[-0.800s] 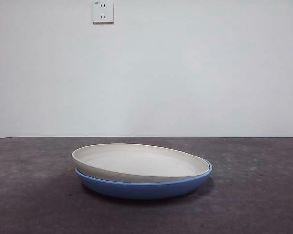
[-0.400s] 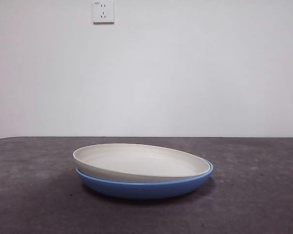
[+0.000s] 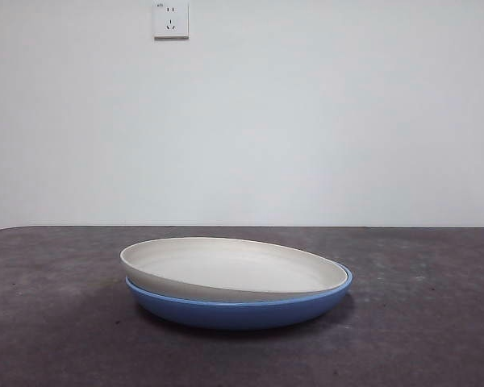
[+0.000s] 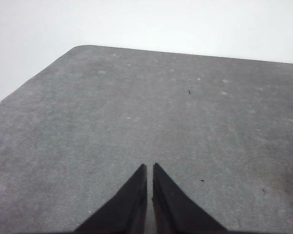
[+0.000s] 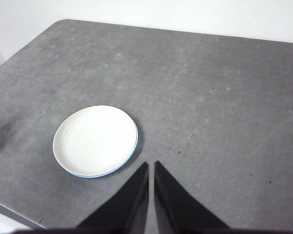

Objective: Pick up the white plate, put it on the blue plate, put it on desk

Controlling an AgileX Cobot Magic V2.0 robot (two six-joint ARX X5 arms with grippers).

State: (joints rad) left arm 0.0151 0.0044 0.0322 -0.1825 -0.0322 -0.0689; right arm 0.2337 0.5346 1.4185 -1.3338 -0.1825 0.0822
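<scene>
Plates: matte cream-white round plate (image 3: 230,268) sits tilted inside glossy medium-blue round plate (image 3: 240,310), its 9 o'clock edge raised.
Desk: mottled dark grey-brown desk (image 3: 56,322) carries the stack.
Writing: none readable; white wall socket (image 3: 170,19) at 12 o'clock.
Left hand (image 4: 150,168): pressed together, empty, over bare desk.
Right hand (image 5: 151,165): pressed together, empty, high above the desk, well apart from plates.

Behind the bench (image 3: 436,322) we see a plain white wall (image 3: 306,129), evenly lit, with no window in sight. High on it we find a white power socket (image 3: 170,19), square, with dark slots. The bench top is dark grey-brown, mottled and faintly scuffed, with a few small specks. From above we see its rounded corner (image 4: 78,48) against the pale background. Soft shadows lie on it.
</scene>
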